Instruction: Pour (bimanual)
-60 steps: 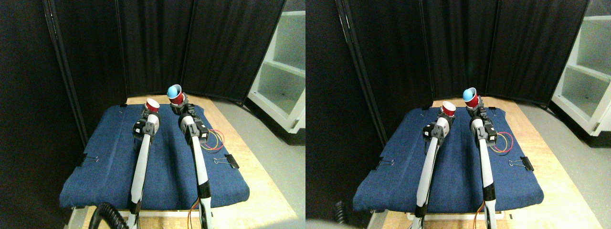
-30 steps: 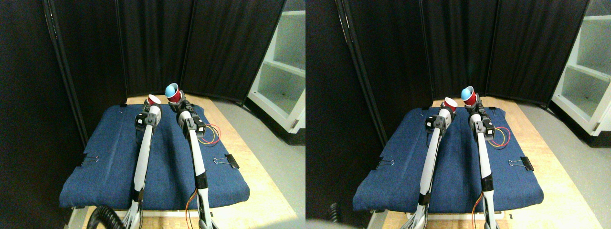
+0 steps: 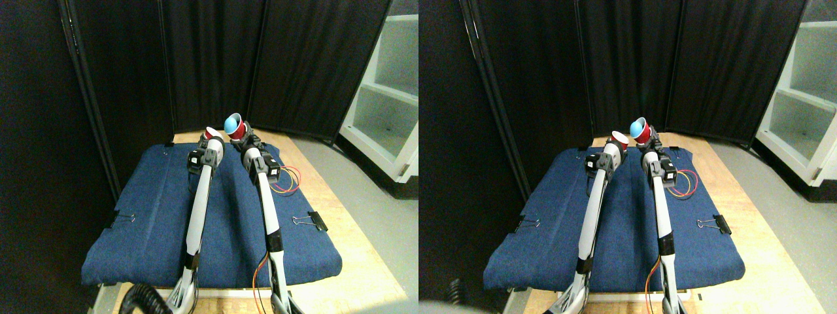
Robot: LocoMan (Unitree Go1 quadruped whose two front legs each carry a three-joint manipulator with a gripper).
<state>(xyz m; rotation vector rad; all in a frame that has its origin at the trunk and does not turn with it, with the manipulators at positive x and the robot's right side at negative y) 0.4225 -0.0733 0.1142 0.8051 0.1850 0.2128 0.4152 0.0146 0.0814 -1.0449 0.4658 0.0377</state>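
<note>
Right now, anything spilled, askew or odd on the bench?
No spill visible on the blue cloth. The red cup with blue inside is tipped toward the red cup with white inside, as pouring needs. Coloured wires hang from the right arm over the cloth.

**One wide-angle stereo camera, looking forward and down**

The camera sits above and behind the two manipulators, whose pale limbs rise from the bottom edge. It faces the blue cloth (image 3: 150,216) on the wooden table (image 3: 356,261), with black curtains (image 3: 216,59) behind and a white shelf (image 3: 386,98) at right. It stands well back from the far end. Both halves share nearly the whole scene, slightly offset sideways.
</note>
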